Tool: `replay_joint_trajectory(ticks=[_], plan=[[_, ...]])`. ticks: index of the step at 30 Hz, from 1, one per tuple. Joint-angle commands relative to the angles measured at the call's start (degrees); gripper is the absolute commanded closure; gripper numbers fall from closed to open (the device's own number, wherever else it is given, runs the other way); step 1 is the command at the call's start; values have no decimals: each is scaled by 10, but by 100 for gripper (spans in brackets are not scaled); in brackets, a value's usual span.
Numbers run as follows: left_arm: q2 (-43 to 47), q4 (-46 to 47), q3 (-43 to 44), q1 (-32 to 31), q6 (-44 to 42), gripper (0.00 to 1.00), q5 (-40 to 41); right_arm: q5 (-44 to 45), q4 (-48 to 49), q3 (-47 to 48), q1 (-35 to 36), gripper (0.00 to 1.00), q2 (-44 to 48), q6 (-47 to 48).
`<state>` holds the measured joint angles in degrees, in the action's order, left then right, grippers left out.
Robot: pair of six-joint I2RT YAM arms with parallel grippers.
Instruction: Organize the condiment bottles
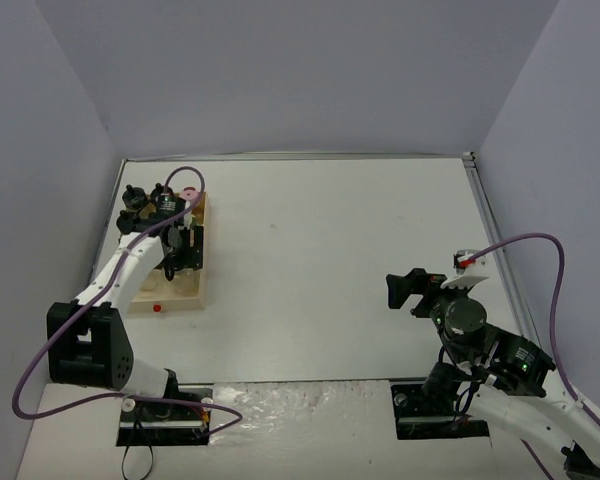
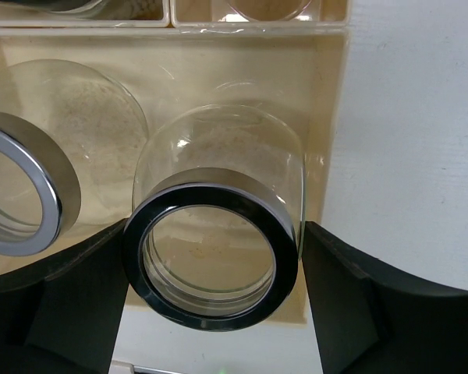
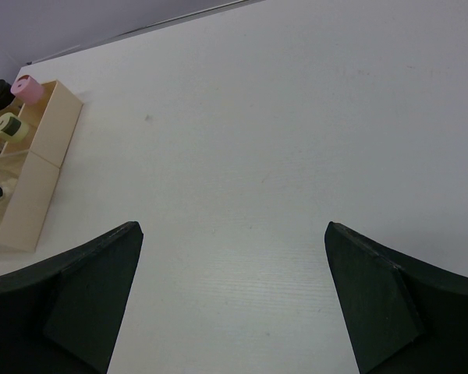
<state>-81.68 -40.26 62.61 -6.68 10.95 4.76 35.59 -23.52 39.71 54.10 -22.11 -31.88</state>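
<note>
My left gripper [image 2: 214, 300] is closed around a wide clear jar [image 2: 218, 156] with a dark-looking ringed lid. The jar stands in the near right compartment of the pale wooden tray [image 2: 327, 101]. A second wide jar with a silvery lid [image 2: 31, 187] stands just left of it. In the top view the left gripper [image 1: 180, 245] is over the tray [image 1: 195, 292]. A pink-capped jar [image 1: 190, 194] and black-capped jars [image 1: 132, 198] sit at the tray's far end. My right gripper [image 1: 405, 290] is open and empty; in its own view [image 3: 234, 296] it is over bare table.
The right wrist view shows the tray [image 3: 31, 202] far left with the pink cap [image 3: 27, 89] and a yellow-green cap [image 3: 8, 125]. A small red dot [image 1: 156, 308] lies by the tray's near edge. A small white-and-red piece near the right wall is part of my right gripper.
</note>
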Motion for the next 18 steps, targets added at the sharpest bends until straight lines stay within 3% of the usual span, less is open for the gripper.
replay_joint_trajectory(ticks=[1, 7, 14, 18], plan=[[12, 54, 7, 3, -27, 79, 8, 10, 29, -3, 4, 0, -7, -4], [-7, 54, 3, 4, -31, 66, 6, 9, 30, -3, 4, 0, -7, -4], [2, 57, 6, 4, -33, 34, -1, 6, 30, -3, 4, 0, -7, -3], [14, 54, 12, 4, -31, 25, -3, 6, 30, -3, 3, 0, -7, -2]])
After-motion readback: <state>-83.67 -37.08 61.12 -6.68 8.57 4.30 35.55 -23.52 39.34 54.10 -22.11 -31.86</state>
